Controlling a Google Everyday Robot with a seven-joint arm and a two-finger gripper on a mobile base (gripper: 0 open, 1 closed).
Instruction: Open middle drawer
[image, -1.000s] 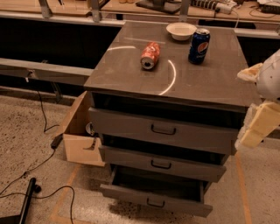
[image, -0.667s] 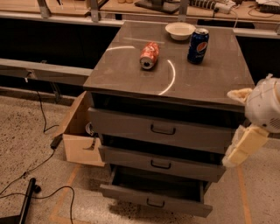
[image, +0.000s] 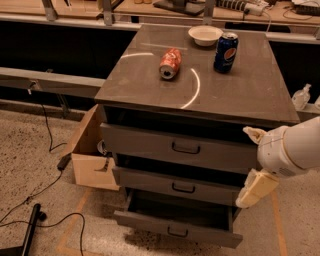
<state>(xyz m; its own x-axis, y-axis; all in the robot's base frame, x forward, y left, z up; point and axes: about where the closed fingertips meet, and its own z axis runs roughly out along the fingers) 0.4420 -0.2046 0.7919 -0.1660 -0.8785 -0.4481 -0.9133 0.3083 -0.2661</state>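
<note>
The grey cabinet (image: 235, 95) has three drawers. The middle drawer (image: 150, 180) is the second one, with a low grey front and a small dark loop handle (image: 183, 188) at its centre; its front sits just proud of the cabinet. The top drawer (image: 140, 142) is above it. The lowest drawer (image: 145, 222) is pulled out the furthest. My gripper (image: 252, 162) is at the cabinet's right front corner, level with the top and middle drawers. Its two cream fingers (image: 257, 187) are spread apart and hold nothing. It is well to the right of the handle.
On the cabinet top lie a red can on its side (image: 170, 63), an upright blue Pepsi can (image: 225, 52) and a white bowl (image: 205, 35). An open cardboard box (image: 90, 160) stands against the cabinet's left side. Cables (image: 45, 185) run across the floor at left. A clear bottle (image: 301, 96) stands at far right.
My gripper has moved left and down, from beside the cabinet's right edge to in front of its right corner. The drawers have not moved.
</note>
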